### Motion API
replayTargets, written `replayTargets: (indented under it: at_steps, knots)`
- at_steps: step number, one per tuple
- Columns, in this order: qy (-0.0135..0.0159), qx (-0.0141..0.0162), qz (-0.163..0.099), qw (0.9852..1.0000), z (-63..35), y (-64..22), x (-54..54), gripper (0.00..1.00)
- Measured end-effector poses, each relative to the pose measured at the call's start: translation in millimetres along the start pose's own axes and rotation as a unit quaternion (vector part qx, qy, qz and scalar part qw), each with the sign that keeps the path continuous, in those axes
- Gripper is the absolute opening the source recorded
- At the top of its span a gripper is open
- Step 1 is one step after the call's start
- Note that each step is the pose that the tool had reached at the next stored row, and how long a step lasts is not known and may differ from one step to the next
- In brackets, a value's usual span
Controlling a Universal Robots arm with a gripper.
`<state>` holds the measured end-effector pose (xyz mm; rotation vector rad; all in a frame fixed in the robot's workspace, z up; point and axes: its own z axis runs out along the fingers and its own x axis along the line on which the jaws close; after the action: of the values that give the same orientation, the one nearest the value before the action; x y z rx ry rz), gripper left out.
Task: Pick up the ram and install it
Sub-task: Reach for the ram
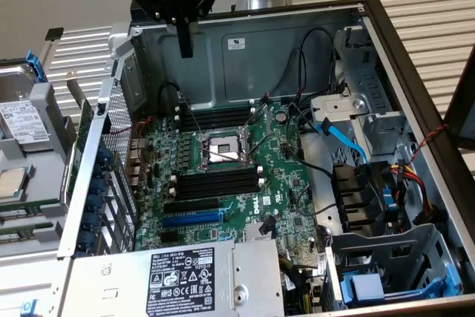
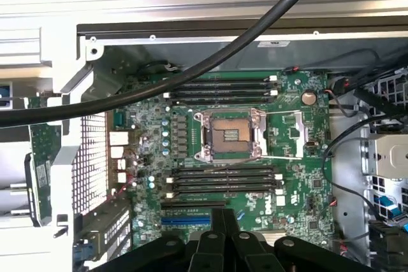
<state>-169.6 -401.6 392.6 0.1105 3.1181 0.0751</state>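
Note:
My gripper (image 1: 185, 50) hangs above the open computer case, over its back wall, with the two black fingers pressed together and nothing between them. In the wrist view the gripper (image 2: 223, 213) points down over the green motherboard (image 2: 290, 125). Empty black memory slots (image 1: 215, 183) with white end clips lie on both sides of the CPU socket (image 1: 221, 148). A narrow green board with a pale label, which looks like an expansion card, stands outside the case's side wall, far from the fingers. In the exterior view the ram (image 1: 82, 139) shows as thin green strips in the grey holder at the left edge.
A blue expansion slot (image 1: 191, 219) lies beside the nearer memory slots. The power supply (image 1: 178, 280) fills the front of the case. Drive cages and loose cables (image 1: 349, 142) crowd the exterior view's right. A hard drive (image 1: 22, 120) rests outside. A black cable (image 2: 191, 68) crosses the wrist view.

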Motion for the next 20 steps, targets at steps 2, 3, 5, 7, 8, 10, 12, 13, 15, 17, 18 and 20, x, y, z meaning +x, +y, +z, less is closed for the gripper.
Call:
replayTargets:
  at_steps: [2, 3, 5, 7, 8, 10, 12, 13, 15, 17, 18, 20]
  knots:
    - [0.0000, 0.0000, 0.000, 1.0000, -0.2, -0.8, 9.1, 0.11]
    - [0.0000, 0.0000, 0.000, 1.0000, -0.3, -1.3, 13.8, 0.11]
    - [0.0000, 0.0000, 0.000, 1.0000, -0.5, -2.2, 22.9, 0.11]
    - [0.0000, 0.0000, 0.000, 1.0000, -0.8, -3.2, 32.0, 0.11]
    - [0.0000, 0.0000, 0.000, 1.0000, -0.9, -3.8, 36.3, 0.11]
    - [0.0000, 0.0000, 0.000, 1.0000, -1.1, -4.9, 45.4, 0.11]
    - [0.0000, -0.0001, 0.000, 1.0000, -1.3, -6.1, 54.6, 0.11]
    - [0.0000, -0.0001, 0.000, 1.0000, -1.4, -6.7, 58.9, 0.11]
    - [0.0000, -0.0002, 0.000, 1.0000, -1.7, -7.9, 68.1, 0.11]
    - [0.0000, -0.0003, 0.000, 1.0000, -1.8, -9.0, 77.1, 0.11]
    - [0.0000, -0.0003, 0.000, 1.0000, -2.0, -9.6, 81.4, 0.11]
    - [0.0001, -0.0005, 0.000, 1.0000, -2.3, -10.7, 90.6, 0.11]
